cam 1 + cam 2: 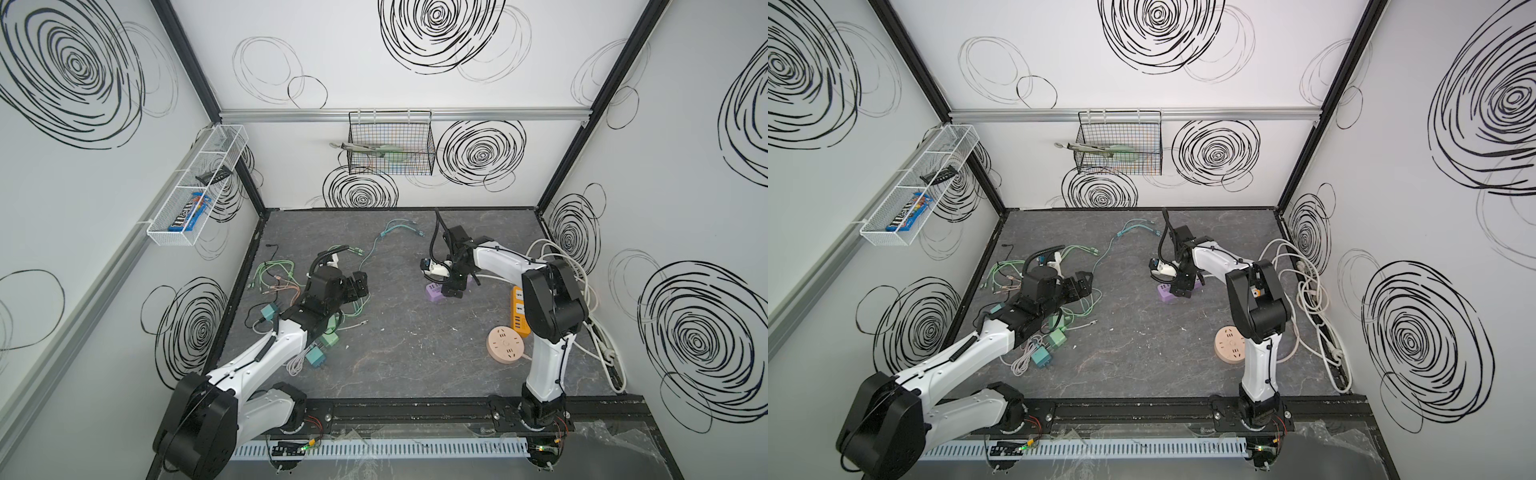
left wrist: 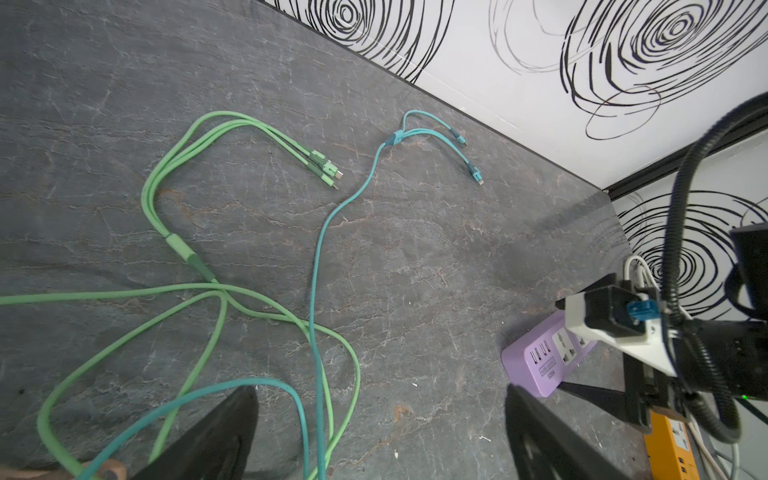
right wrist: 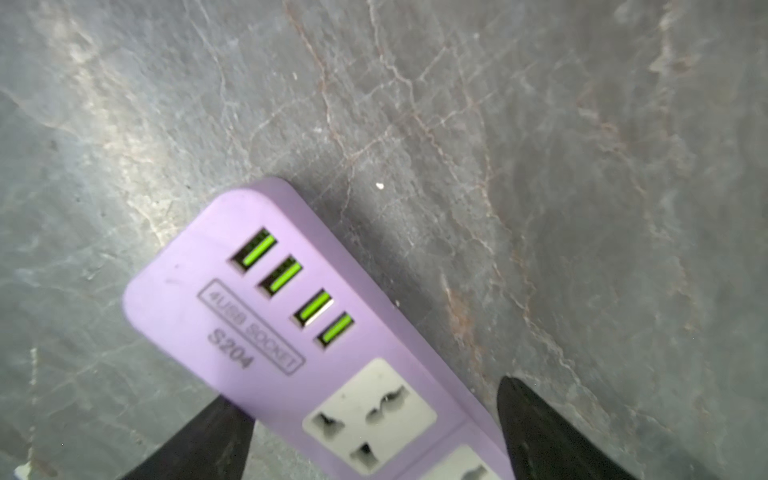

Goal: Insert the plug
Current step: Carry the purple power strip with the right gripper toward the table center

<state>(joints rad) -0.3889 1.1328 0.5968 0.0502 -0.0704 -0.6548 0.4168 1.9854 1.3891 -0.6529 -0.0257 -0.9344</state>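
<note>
A purple power strip [image 1: 433, 293] [image 1: 1164, 294] lies flat on the grey table, right of the middle. In the right wrist view the purple power strip [image 3: 257, 316] shows several green USB ports and white sockets. My right gripper [image 3: 365, 392] [image 1: 453, 291] is open and low over it, one black finger on each long side of the strip. I cannot tell if either finger touches it. Teal and green cube plugs [image 1: 316, 356] [image 1: 1041, 356] lie beside the left forearm. My left gripper [image 1: 359, 284] [image 2: 380, 399] hangs open and empty above loose cables.
Green cables [image 2: 183, 253] and a teal cable [image 2: 318, 266] sprawl under the left gripper. An orange power strip [image 1: 519, 309], a round pink socket [image 1: 505, 345] and coiled white cords [image 1: 582, 266] crowd the right arm's base. A wire basket [image 1: 390, 145] hangs on the back wall.
</note>
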